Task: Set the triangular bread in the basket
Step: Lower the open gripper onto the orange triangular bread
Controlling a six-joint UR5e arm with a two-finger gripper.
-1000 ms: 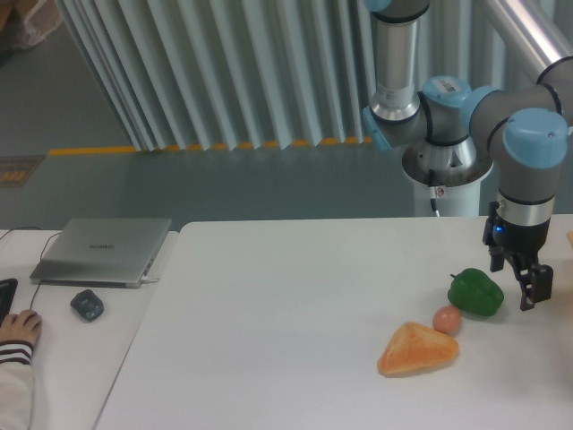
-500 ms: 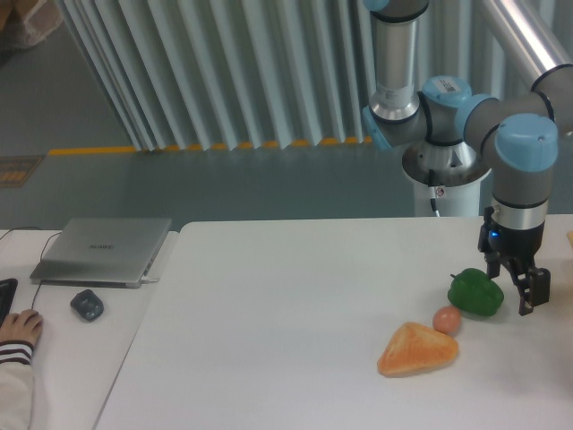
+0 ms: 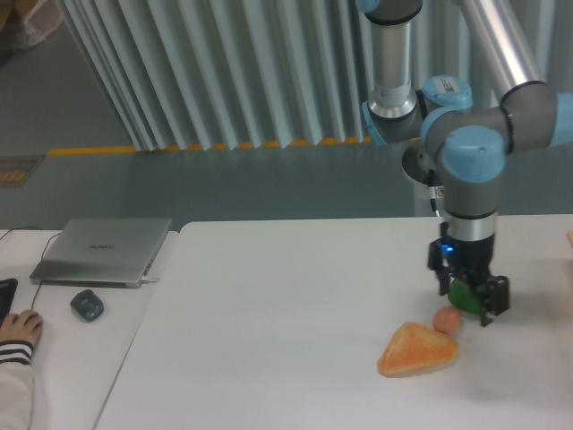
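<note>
The triangular bread (image 3: 418,350) is a golden-orange bun lying flat on the white table (image 3: 286,305), front right. My gripper (image 3: 466,301) hangs open well above the table, its fingers pointing down. The fingers block the view of the green bell pepper (image 3: 462,293), which is mostly hidden behind them. A small pinkish-brown egg (image 3: 447,320) sits between the bread and the pepper, touching the bread's back corner. Nothing is held. No basket shows clearly; only a tan sliver (image 3: 569,238) at the right edge of the frame.
A closed grey laptop (image 3: 103,249) and a dark mouse (image 3: 87,305) lie on the side table at left. A person's hand (image 3: 18,328) rests at the left edge. The arm's base (image 3: 439,175) stands behind the table.
My gripper has moved left, closer to the egg and the bread. The bread, egg and pepper have not moved.
</note>
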